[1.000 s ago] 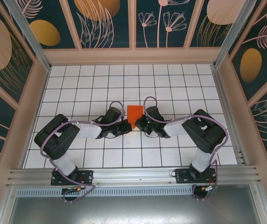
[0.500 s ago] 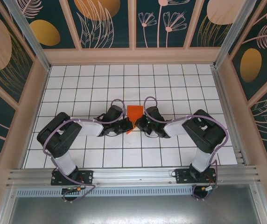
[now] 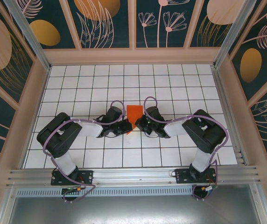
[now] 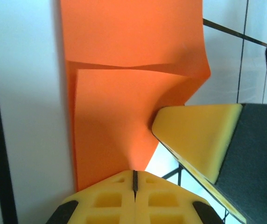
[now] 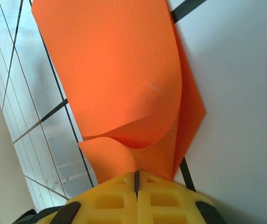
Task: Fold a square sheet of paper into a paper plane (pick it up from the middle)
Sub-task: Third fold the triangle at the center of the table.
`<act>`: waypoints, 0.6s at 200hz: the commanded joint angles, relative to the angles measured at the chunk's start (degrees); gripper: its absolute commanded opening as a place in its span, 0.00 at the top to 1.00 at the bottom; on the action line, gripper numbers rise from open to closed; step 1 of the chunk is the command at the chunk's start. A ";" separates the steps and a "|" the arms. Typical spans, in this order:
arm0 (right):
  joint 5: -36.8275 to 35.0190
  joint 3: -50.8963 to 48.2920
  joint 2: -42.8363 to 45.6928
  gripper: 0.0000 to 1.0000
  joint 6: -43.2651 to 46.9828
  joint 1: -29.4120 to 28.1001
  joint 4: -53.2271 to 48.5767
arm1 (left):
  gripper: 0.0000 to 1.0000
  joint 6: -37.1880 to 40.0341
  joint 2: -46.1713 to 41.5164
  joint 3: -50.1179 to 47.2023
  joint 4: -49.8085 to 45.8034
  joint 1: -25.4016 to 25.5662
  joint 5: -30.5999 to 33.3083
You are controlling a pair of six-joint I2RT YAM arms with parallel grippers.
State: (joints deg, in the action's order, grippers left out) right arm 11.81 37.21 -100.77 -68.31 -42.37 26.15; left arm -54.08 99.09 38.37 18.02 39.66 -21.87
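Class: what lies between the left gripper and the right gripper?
The folded orange-red sheet of paper, seen in the top view; the left gripper and right gripper are both shut on it.

A white table [image 3: 77, 84] ruled with dark grid lines spreads on every side of the left pincer [image 3: 129, 125] and the right pincer [image 3: 138, 123]. Beyond them and out to either side stand pale pink frames [image 3: 133, 56] holding dark teal panels [image 3: 119, 23] with pink plant outlines and gold ovals [image 3: 45, 32]. Behind them a silver rail [image 3: 133, 175] crosses the table's near edge. The light is soft and even.
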 commanded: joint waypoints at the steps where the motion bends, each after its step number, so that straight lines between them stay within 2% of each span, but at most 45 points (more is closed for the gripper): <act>1: -2.01 -2.16 -0.32 1.00 -0.50 -0.33 -7.08 | 0.94 0.83 -3.08 -1.37 2.03 0.11 -4.34; 120: -2.10 -2.32 -0.74 1.00 -0.59 -0.49 -7.08 | 0.93 1.26 -2.15 -5.56 -1.91 0.10 -3.01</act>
State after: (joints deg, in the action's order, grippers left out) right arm 11.79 37.21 -100.75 -68.34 -42.46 26.13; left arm -53.69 96.71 34.81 18.50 39.66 -24.25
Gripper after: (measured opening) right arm 0.053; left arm 0.070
